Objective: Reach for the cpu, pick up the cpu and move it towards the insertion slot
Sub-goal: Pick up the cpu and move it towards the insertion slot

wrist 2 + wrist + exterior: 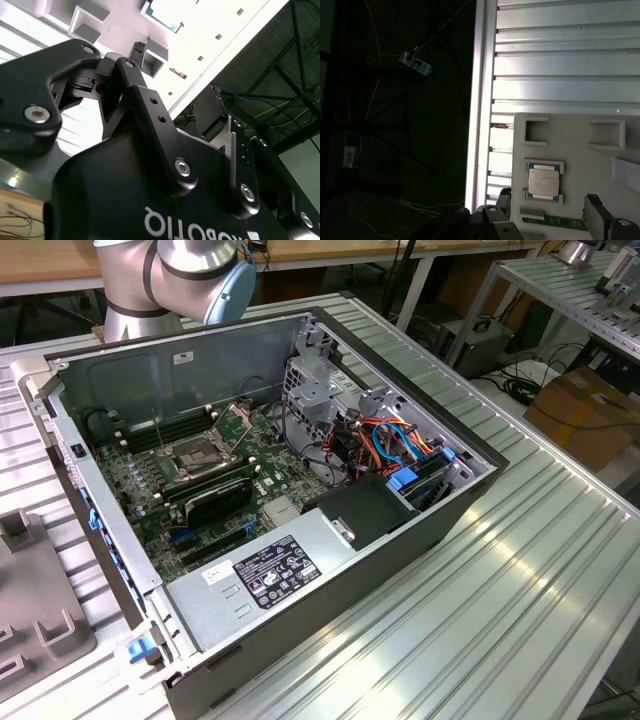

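Reaching, I judge: my black claw gapes wide, empty, over the silver-grey square cpu in its white moulded tray. The silver-framed insertion slot sits ten o'clock of centre in the grey metal case. Pinching needs square alignment.

Chip bare, socket hemmed
Chip lies exposed on its tray; case wall and drive cage flank the socket, open above.
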`<state>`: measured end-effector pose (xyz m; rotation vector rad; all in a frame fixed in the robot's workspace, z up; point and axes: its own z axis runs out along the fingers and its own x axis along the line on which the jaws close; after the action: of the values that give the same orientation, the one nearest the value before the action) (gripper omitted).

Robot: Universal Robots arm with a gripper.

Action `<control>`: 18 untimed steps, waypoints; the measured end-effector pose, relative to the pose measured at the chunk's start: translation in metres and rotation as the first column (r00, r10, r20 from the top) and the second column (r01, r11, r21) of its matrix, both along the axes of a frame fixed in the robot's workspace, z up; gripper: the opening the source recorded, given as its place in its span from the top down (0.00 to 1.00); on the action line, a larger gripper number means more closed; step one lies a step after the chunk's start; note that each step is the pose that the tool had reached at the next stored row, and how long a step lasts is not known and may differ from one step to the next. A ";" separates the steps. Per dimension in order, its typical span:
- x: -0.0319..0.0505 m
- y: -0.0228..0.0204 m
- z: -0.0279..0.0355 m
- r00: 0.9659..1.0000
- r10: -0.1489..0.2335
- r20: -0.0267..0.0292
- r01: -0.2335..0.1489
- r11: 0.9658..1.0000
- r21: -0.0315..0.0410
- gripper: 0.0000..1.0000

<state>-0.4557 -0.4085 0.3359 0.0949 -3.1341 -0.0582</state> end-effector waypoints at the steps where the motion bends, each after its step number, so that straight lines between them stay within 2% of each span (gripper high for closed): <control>1: 0.0001 -0.0001 -0.0042 1.000 0.000 0.000 0.000 1.000 -0.002 0.34; 7: 0.0000 -0.0007 -0.0195 1.000 0.000 0.000 0.000 1.000 -0.002 0.34; 12: 0.0000 -0.0026 -0.0278 1.000 0.000 0.001 0.000 1.000 -0.002 0.34; 18: 0.0000 -0.0032 -0.0298 1.000 0.000 0.002 0.000 1.000 -0.002 0.34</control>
<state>-0.4557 -0.4117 0.3061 0.0950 -3.1362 -0.0556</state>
